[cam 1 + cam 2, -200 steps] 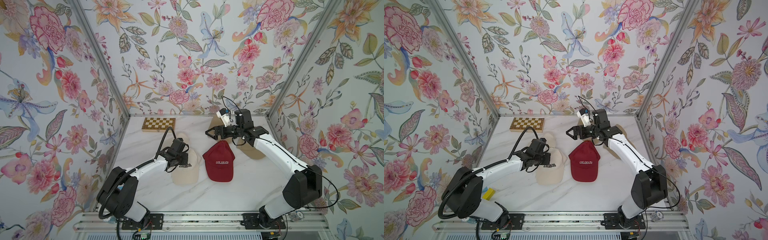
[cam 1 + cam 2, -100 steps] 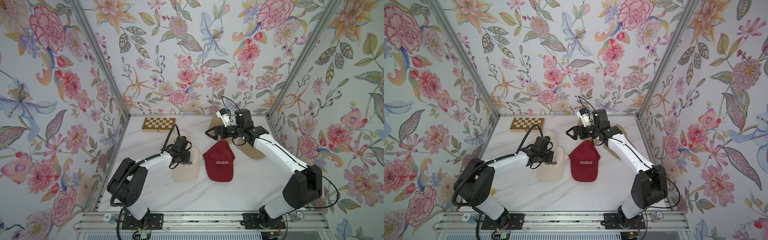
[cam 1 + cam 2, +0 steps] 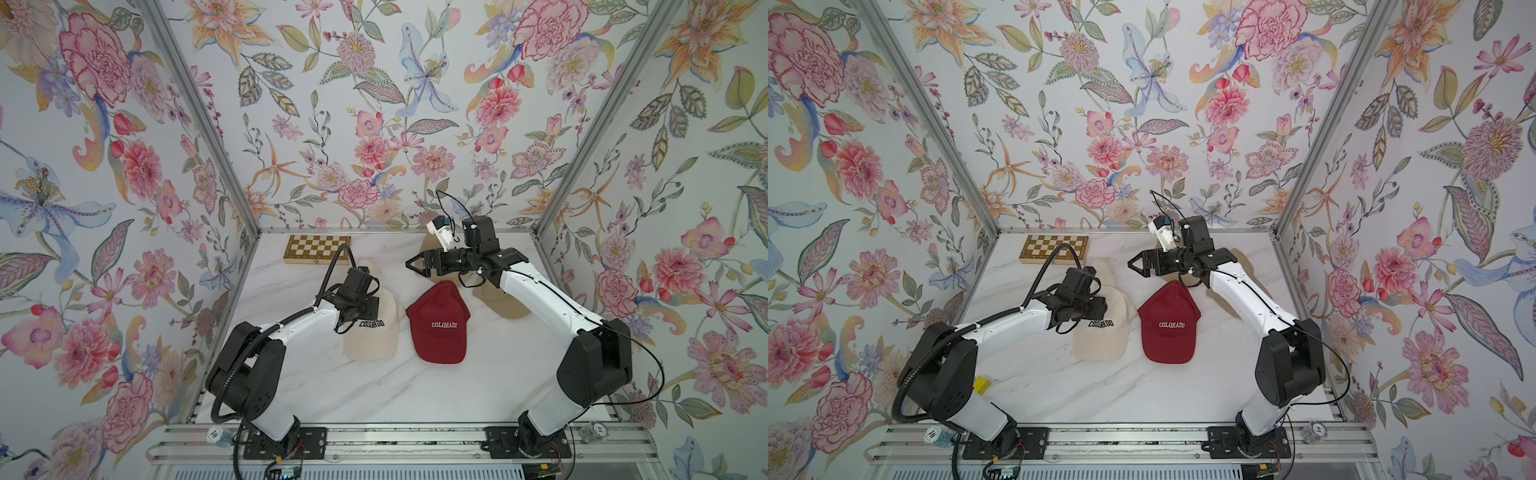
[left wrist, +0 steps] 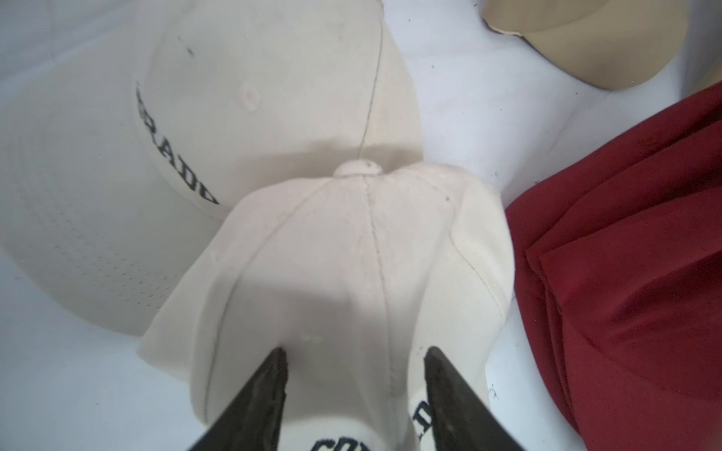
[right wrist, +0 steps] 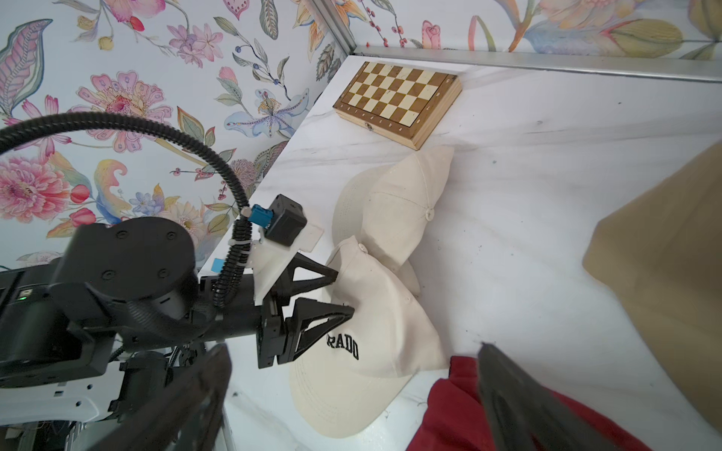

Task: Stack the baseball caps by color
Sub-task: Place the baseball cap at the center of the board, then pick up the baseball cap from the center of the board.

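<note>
A cream cap with COLORADO lettering lies left of centre. Its crown overlaps a second cream cap behind it, which also shows in a top view. My left gripper is open, with its fingertips apart over the front cap's crown, as the right wrist view also shows. A dark red cap lies to the right. My right gripper hangs open above the table behind the red cap, holding nothing. Tan caps lie partly hidden under the right arm.
A brown-and-cream chessboard lies at the back left by the wall. Flowered walls close in the table on three sides. Bare marble table stretches toward the front rail, between the two arm bases.
My left gripper carried the front cream cap a little back, then opened and let it go. The right arm has moved slightly to the left.
</note>
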Robot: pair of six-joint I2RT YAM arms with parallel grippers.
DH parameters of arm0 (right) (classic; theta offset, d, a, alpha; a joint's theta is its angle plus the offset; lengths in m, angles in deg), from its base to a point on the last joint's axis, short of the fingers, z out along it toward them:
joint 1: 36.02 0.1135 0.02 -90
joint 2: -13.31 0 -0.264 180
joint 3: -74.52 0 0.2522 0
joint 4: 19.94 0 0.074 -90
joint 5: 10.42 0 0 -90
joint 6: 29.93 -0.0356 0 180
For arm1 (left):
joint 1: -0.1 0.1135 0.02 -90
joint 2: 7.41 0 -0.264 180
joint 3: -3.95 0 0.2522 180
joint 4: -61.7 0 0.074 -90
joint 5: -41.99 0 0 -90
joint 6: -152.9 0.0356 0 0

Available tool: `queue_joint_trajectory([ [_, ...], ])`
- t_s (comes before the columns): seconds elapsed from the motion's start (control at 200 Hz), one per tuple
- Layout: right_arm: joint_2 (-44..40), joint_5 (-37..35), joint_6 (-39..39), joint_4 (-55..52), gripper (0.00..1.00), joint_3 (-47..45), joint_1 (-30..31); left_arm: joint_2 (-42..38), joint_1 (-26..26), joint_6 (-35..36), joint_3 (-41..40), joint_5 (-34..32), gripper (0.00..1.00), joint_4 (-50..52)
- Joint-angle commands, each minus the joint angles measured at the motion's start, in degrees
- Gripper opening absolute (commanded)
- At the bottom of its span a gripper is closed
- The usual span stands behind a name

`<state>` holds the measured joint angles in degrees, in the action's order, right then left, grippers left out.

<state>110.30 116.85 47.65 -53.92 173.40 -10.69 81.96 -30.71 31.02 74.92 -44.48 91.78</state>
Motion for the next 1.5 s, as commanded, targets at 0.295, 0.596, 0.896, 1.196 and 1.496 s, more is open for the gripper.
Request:
queue_joint_trajectory([
  [0.295, 25.3, 1.3, -10.8, 6.1, 0.99, 19.9, 5.1, -22.9, 1.1, 4.9, -2.9, -11.0, 0.99, 1.3],
  [0.596, 37.5, -2.2, -13.8, 3.0, 0.99, 29.1, 6.6, -40.4, 1.1, 7.0, -17.9, -11.6, 1.00, -5.7],
  [0.896, 44.6, 1.7, -17.1, 2.8, 0.88, 35.7, 8.1, -40.4, 1.1, 8.1, -20.8, -10.5, 1.00, -7.6],
  [1.196, 44.8, 1.7, -18.0, 3.9, 0.65, 36.9, 8.8, -41.9, 1.1, 8.9, -22.1, -10.9, 1.00, -8.7],
  [1.496, 47.4, 1.3, -18.3, 4.1, 0.13, 44.1, 10.0, -42.2, 1.1, 8.8, -22.4, -10.9, 1.00, -9.7],
])
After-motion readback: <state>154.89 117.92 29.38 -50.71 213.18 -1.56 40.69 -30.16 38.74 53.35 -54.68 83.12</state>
